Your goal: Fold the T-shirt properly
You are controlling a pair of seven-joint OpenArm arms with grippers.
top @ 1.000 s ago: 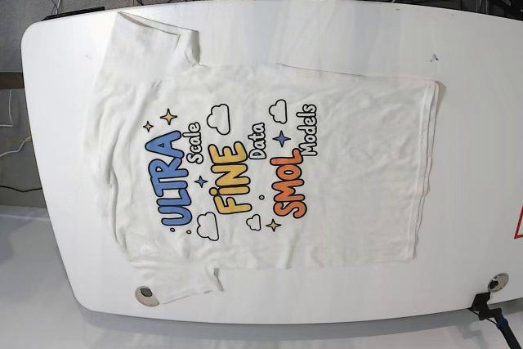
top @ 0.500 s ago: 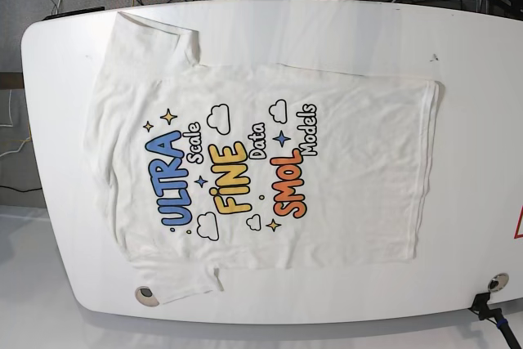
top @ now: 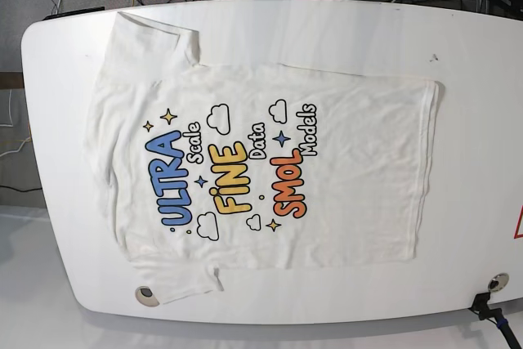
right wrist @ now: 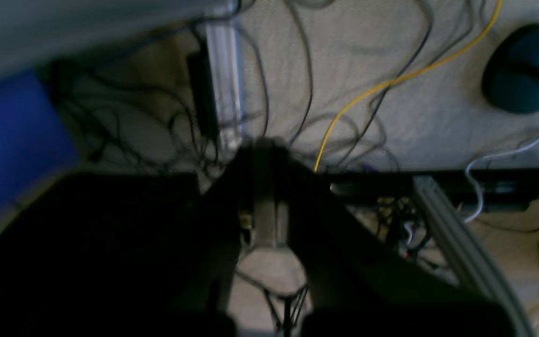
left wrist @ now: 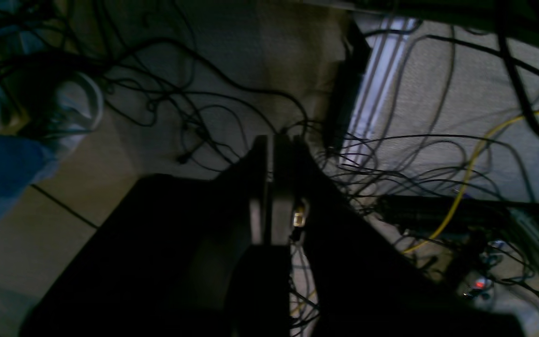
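While the T-shirt [top: 270, 169] lies spread flat and print-side up on the white tabletop [top: 327, 26], we see neither arm over it in the base view. Its collar end sits toward the table's left edge and its hem toward the right edge. One sleeve reaches toward the far left corner and the other toward the near left corner, just beside a small round fitting [top: 147, 294] set in the tabletop. The print reads "ULTRA" in blue, "FINE" in yellow and "SMOL" in orange, with clouds and stars around the words.

Our left gripper [left wrist: 276, 140] shows in the left wrist view with its dark fingers pressed together and nothing between them. It points down at a floor strewn with black cables [left wrist: 194, 107], a yellow cable [left wrist: 466, 173] running off to one side. Our right gripper [right wrist: 265, 145] is blurred in the right wrist view, yet its fingers also look closed on nothing. It too hangs over tangled wiring and a yellow cord [right wrist: 391, 82]. Neither wrist view shows the shirt.
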